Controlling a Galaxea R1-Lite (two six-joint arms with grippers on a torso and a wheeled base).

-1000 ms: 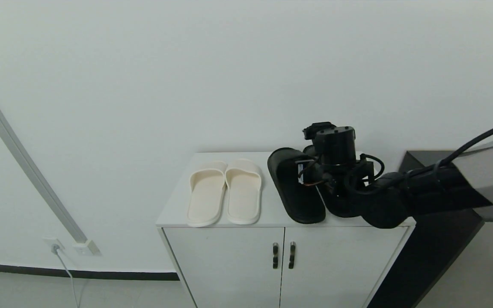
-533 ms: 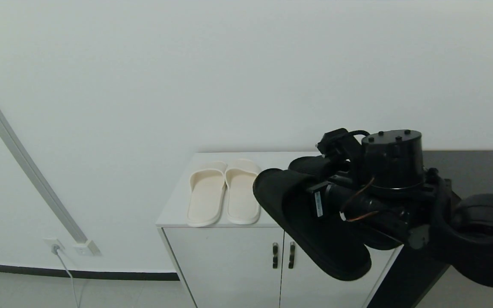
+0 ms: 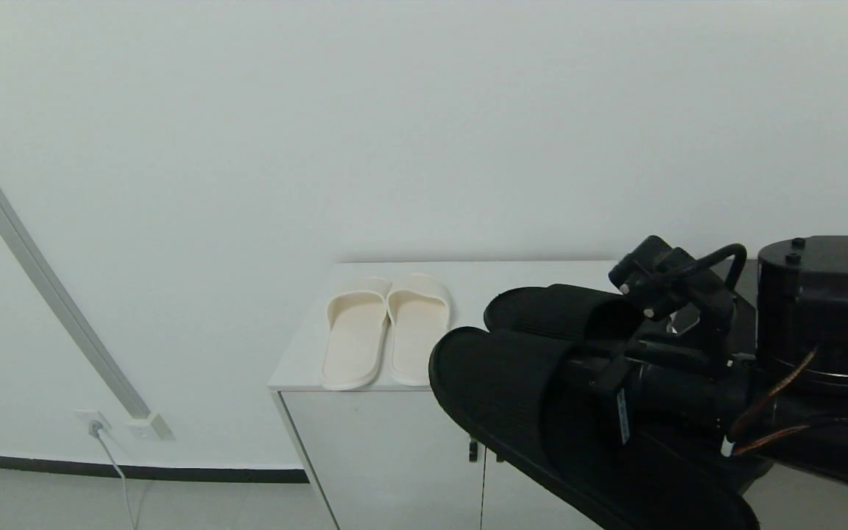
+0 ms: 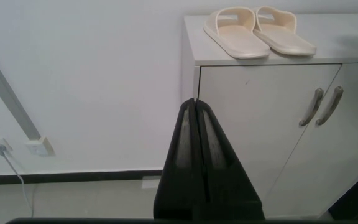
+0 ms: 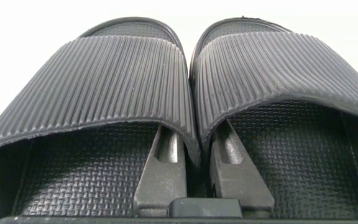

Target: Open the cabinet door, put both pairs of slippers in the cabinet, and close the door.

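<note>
A pair of black slippers (image 3: 542, 383) hangs in the air in front of the cabinet's right half, off its top. My right gripper (image 3: 595, 366) is shut on the pair. In the right wrist view its fingers (image 5: 163, 168) reach under the two ribbed straps and pinch the slippers' (image 5: 123, 81) inner sides together. A cream pair of slippers (image 3: 387, 331) lies side by side on the left of the white cabinet's top (image 3: 299, 361). Both cabinet doors (image 4: 260, 124) are closed, handles (image 4: 322, 106) at the centre. My left gripper (image 4: 196, 155) is shut and empty, low in front of the cabinet's left side.
A white wall stands behind the cabinet. A socket with a cable (image 3: 93, 425) and a slanted grey conduit (image 3: 34, 272) are on the wall to the left. A dark surface (image 3: 744, 283) adjoins the cabinet on the right.
My right gripper has lifted the black pair off the cabinet top and drawn it back toward me. The cream pair has stayed put.
</note>
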